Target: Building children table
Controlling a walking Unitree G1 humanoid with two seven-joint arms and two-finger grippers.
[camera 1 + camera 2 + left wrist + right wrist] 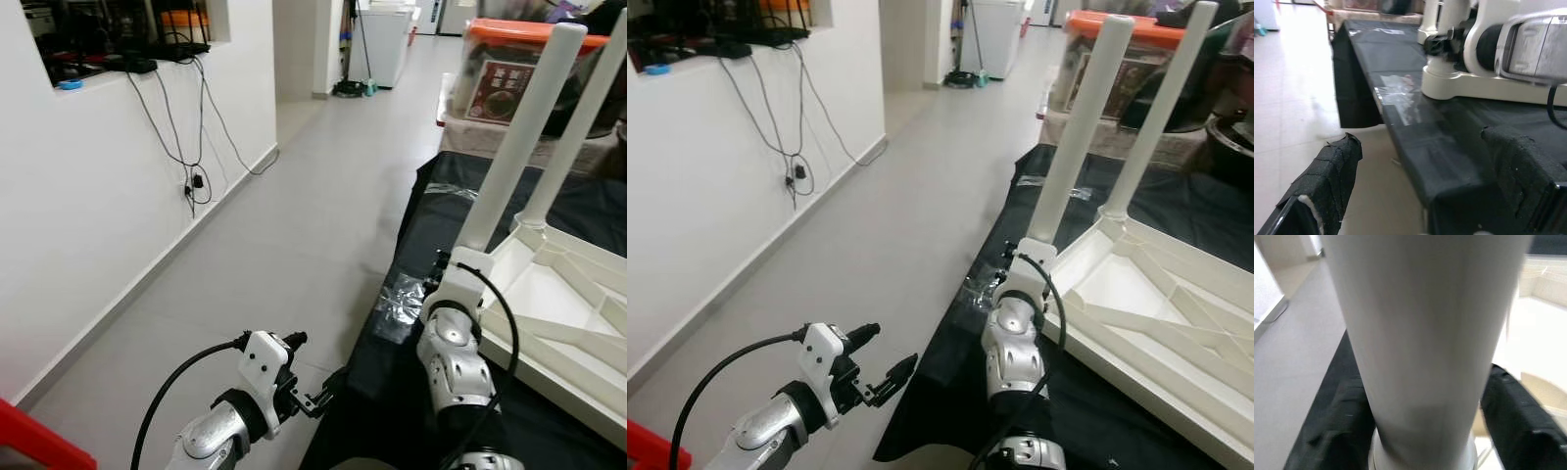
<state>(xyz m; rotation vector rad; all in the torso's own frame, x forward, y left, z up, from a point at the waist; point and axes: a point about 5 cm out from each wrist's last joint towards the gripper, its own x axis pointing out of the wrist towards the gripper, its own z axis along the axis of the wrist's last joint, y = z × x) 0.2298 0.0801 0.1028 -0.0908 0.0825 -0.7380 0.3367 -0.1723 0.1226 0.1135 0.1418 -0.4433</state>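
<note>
Two legs already stand on the table top (549,294), which lies upside down on the black cloth (950,392), its ribbed underside facing up. Both legs rise from the top's corners on the side toward the floor and wall, their long axes near vertical and tilted a little, free ends pointing up. The far leg (588,108) stands alone at the corner farther from the robot. At the near corner, the near leg (1078,127) has the right gripper (1425,401) around its base, just above the socket — its black fingers (1518,401) lie on either side of the post, closed against it as far as the wrist view shows, so I judge this leg is being seated or tightened. By my estimate the job is about half done; the top's remaining corners run out of frame. The left gripper (884,375) hangs with fingers spread and empty, just off the cloth's edge, over the floor.
</note>
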